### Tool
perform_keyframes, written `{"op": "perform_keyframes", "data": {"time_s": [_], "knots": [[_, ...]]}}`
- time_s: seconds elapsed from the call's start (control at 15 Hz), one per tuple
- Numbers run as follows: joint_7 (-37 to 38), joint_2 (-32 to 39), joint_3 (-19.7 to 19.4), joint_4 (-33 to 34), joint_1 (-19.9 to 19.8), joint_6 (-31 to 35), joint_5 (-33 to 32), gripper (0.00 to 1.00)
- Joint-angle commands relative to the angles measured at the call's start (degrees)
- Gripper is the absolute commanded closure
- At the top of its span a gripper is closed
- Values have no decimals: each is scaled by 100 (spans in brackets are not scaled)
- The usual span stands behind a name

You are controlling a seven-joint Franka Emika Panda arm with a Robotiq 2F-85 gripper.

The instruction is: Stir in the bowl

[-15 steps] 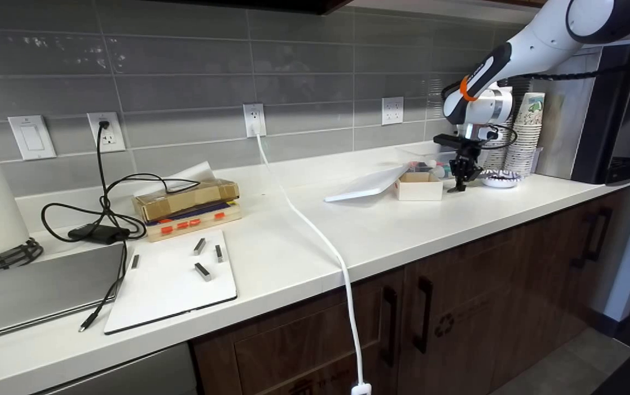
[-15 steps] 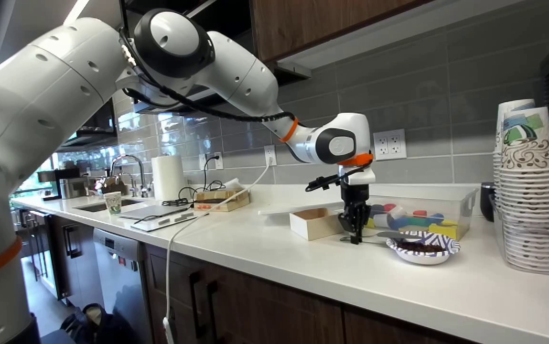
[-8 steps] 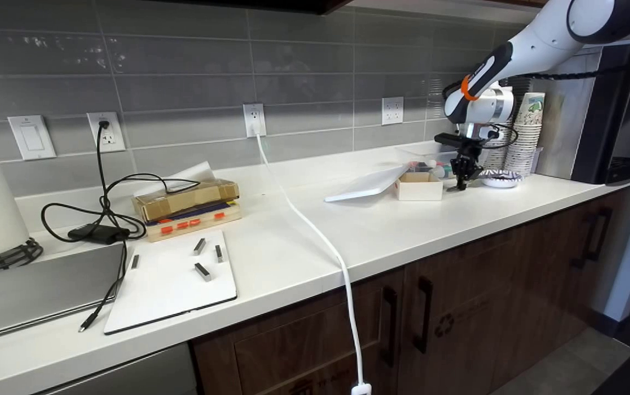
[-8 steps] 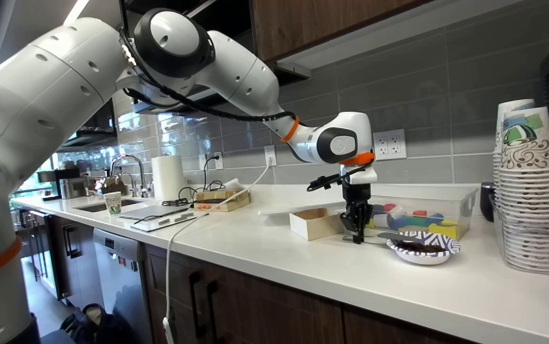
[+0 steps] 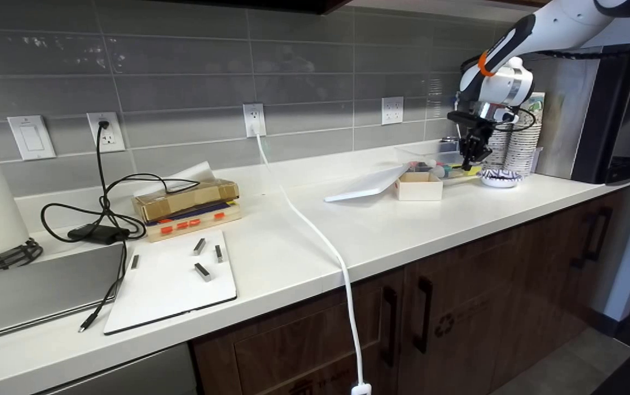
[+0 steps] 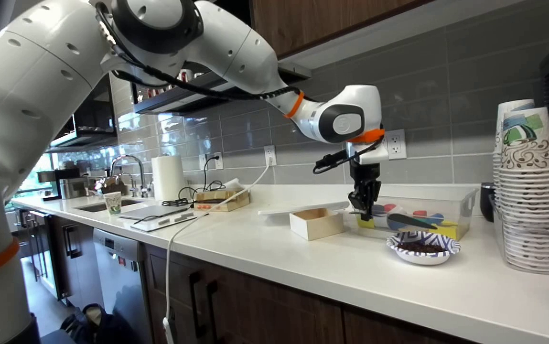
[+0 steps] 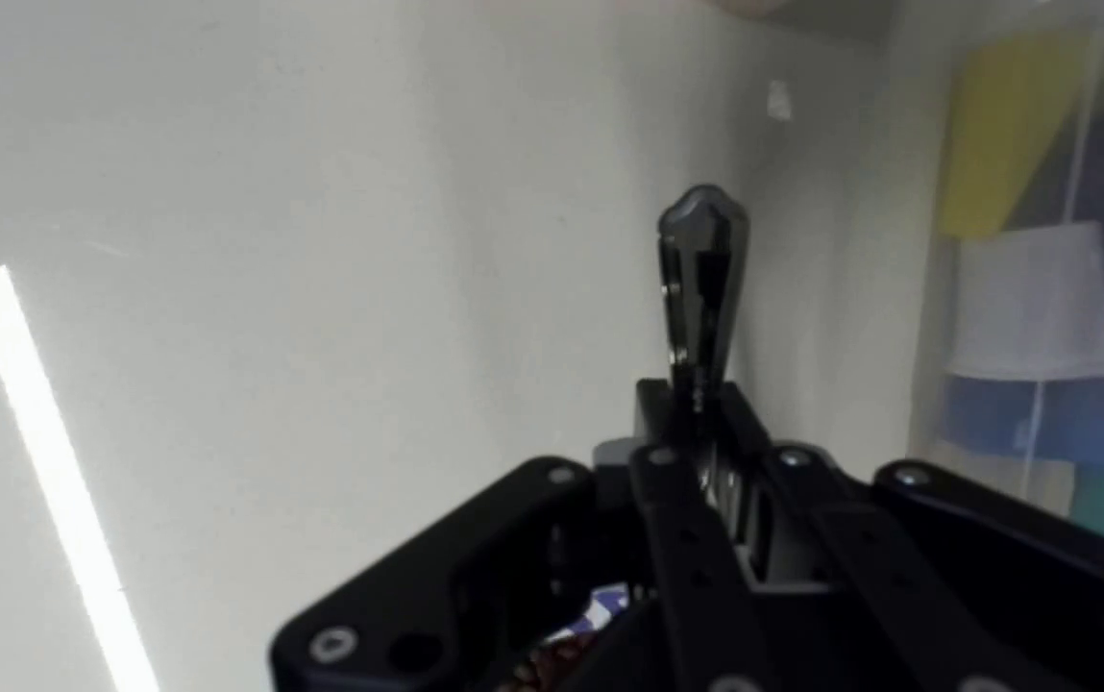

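Bowl (image 6: 424, 259) is sitting on the counter (image 6: 475, 279).
The gripper (image 7: 698, 408) is clamping a metal utensil (image 7: 704, 245) by its handle; the utensil's head is hanging higher than the bowl, apart from the dark contents (image 6: 421, 247).

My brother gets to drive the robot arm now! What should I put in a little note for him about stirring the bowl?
Gripper: jaws shut on a metal utensil, held up off the counter.
Bowl: on the counter near the clear bin, with dark brown bits inside.
Done: the utensil is picked up. Its broad end is not in the bowl. I can't tell whether any stirring has happened.
Left: probably lower that broad end into the bowl and stir gently.
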Motion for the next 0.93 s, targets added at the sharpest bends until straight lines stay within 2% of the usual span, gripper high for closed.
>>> {"op": "perform_keyframes", "data": {"time_s": [0.0, 0.27, 0.4, 0.6, 0.87], "knots": [[-834, -706, 314, -618, -467, 84, 693, 97], [-1837, -965, 494, -765, -938, -318, 1672, 97], [-2269, -1017, 459, -777, -1076, -661, 2161, 97], [-2635, -960, 305, -671, -1185, -1354, 2657, 97], [-2858, -642, 111, -381, -1255, -2122, 2998, 97]]}}
